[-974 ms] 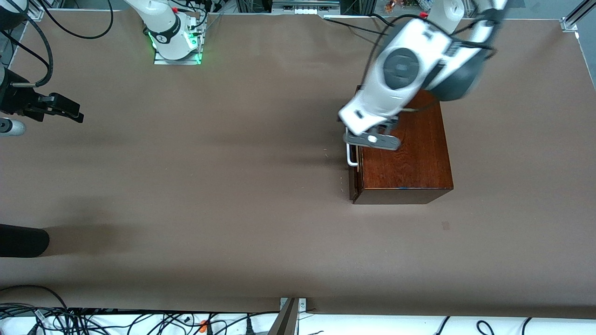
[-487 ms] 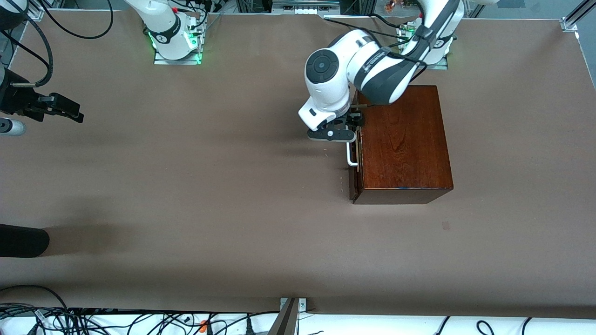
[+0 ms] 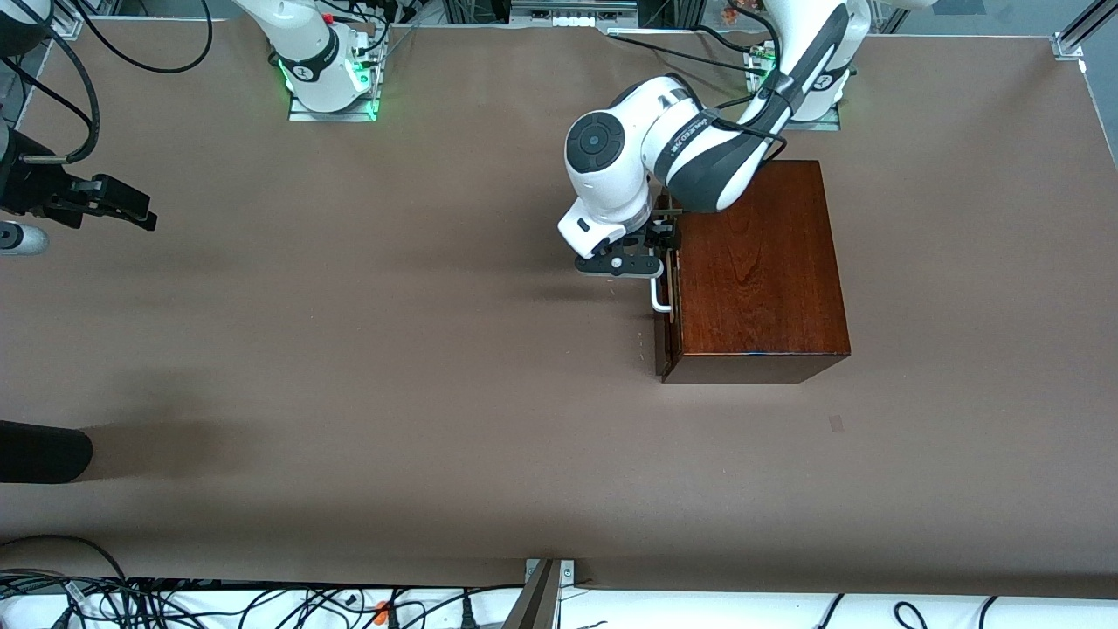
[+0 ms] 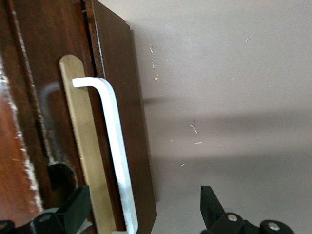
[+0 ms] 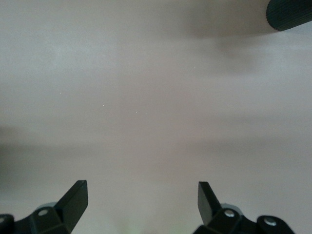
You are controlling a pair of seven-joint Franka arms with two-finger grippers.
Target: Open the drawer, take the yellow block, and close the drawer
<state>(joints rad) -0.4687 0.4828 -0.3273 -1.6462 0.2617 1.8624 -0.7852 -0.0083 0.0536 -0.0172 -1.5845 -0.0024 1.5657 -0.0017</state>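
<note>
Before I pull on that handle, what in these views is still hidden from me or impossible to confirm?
- Yellow block: in no view; the drawer is nearly shut, so the wooden box hides its inside.
- Handle: its end at the left gripper runs off the left wrist picture's edge; the left arm covers part of it in the front view.
- Right gripper, waiting at the right arm's end: its wrist view shows only bare table and a dark cylinder.

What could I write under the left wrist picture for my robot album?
Open left gripper, its fingers straddling the white handle of the shut drawer.
</note>
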